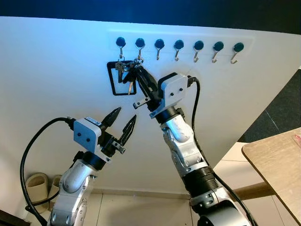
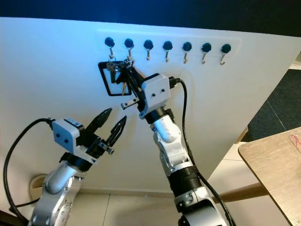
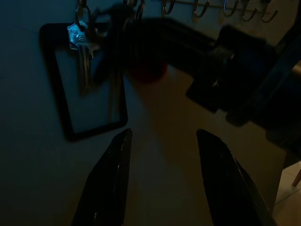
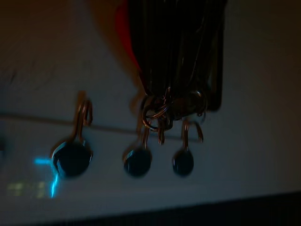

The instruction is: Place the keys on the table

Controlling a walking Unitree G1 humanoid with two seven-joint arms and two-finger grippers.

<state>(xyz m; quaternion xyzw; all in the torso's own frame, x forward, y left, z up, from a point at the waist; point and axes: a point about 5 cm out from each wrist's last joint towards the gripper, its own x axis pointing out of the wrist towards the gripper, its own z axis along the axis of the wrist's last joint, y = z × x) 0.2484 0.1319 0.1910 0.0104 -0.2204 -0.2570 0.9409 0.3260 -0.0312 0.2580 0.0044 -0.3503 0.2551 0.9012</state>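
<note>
A bunch of keys (image 1: 126,70) hangs from the first two of a row of hooks (image 1: 140,43) on the white wall, in front of a black rectangular loop (image 1: 113,80). My right gripper (image 1: 137,68) reaches up to the bunch and its fingers are shut on the keys. In the right wrist view the key rings (image 4: 162,113) sit at the fingertips, just under the hooks. A silver key (image 3: 83,47) hangs beside them. My left gripper (image 1: 126,114) is open, lower and to the left, with nothing between its fingers (image 3: 115,179).
Several more hooks (image 1: 198,46) run to the right along the wall and carry nothing. The corner of a wooden table (image 1: 277,165) juts in at the lower right. Slippers (image 1: 37,186) lie on the floor at the lower left, by the wall.
</note>
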